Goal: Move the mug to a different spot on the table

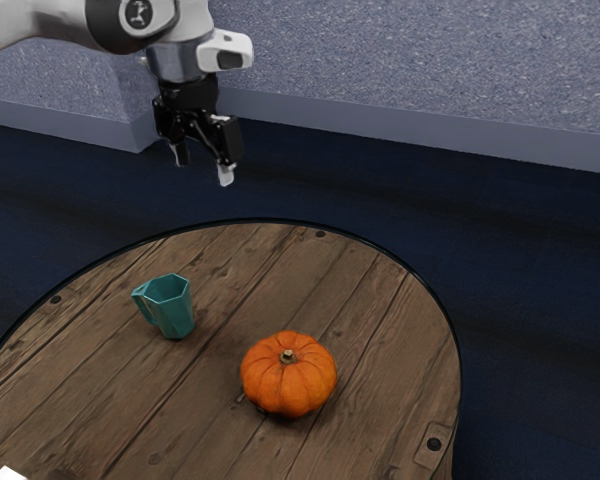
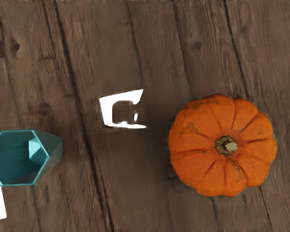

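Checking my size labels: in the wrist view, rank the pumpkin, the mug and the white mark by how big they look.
Largest: pumpkin.
Next: mug, though the picture's edge cuts part of it off.
Smallest: white mark.

I count one teal mug and one orange pumpkin, plus a white thing partly in view, on one round wooden surface.

An orange pumpkin sits upright, stem on top, toward the near right of the round plank worktop. A small white patch marks the planks near it. Dark blue floor surrounds the worktop, with a speckled grey wall on the far side.
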`<state>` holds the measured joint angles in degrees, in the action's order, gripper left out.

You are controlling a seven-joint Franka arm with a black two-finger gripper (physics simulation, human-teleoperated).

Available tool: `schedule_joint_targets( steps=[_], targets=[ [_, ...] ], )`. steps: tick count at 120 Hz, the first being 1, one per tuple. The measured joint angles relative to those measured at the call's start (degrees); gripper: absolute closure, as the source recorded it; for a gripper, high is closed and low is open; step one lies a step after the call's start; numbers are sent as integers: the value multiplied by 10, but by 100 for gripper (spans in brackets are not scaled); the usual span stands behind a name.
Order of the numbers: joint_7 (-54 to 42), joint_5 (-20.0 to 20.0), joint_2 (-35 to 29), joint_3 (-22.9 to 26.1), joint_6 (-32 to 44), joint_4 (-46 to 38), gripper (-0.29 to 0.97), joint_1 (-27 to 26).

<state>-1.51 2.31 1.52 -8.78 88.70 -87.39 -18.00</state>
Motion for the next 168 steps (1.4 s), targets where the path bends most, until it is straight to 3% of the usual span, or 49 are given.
schedule_joint_targets(
  steps=[13,28,33,44,51,70,85,102,112,118,130,140,158,168],
  targets=[
    [-1,0,-5,-3,-5,-9,0,-32],
    [-1,-2,22,-58,0,-23,0,-85],
    [0,-6,32,-75,8,-36,0,-68],
    [1,-15,55,-92,23,-52,0,26],
    [3,-26,70,-107,37,-71,0,50],
    [27,-59,89,-155,88,-119,0,58],
    [102,-108,90,-209,130,-170,0,70],
    [211,-144,71,-229,180,-224,0,72],
    [264,-151,55,-231,194,-245,0,75],
    [266,-116,20,-235,169,-245,0,71],
    [188,-24,-21,-237,128,-240,0,81],
    [84,14,-21,-234,96,-241,0,101],
    [-174,-12,-38,-233,90,-283,0,131],
    [-302,-12,-63,-221,104,-327,0,121]
  ],
)
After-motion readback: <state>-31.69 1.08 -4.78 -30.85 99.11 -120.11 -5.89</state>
